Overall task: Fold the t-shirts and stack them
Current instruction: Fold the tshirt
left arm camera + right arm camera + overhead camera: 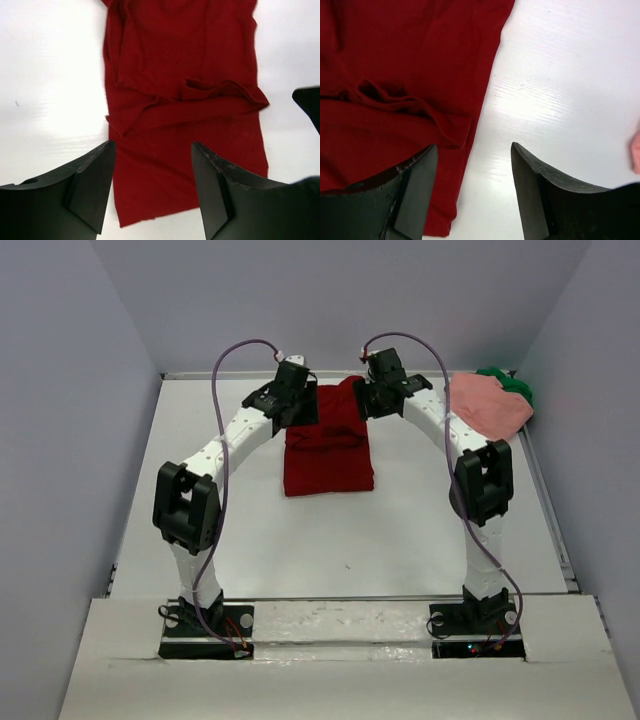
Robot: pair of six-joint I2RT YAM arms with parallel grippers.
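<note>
The dark red t-shirt [328, 452] lies flat on the white table [330, 540] at the back centre, folded into a tall rectangle with a crease across its middle. My left gripper [302, 408] hangs over its far left corner. My right gripper [370, 400] hangs over its far right corner. In the left wrist view the left gripper [152, 145] stands open above the red cloth [180, 75], holding nothing. In the right wrist view the right gripper [474, 145] is open too, straddling the edge of the shirt [395, 60]. The salmon pink t-shirt [488, 405] lies crumpled at the back right, with the green t-shirt [517, 386] behind it.
Grey walls close in the table on the left, back and right. A sliver of the pink t-shirt [636, 150] shows at the right edge of the right wrist view. A black part of the right arm [310, 105] shows at the right edge of the left wrist view.
</note>
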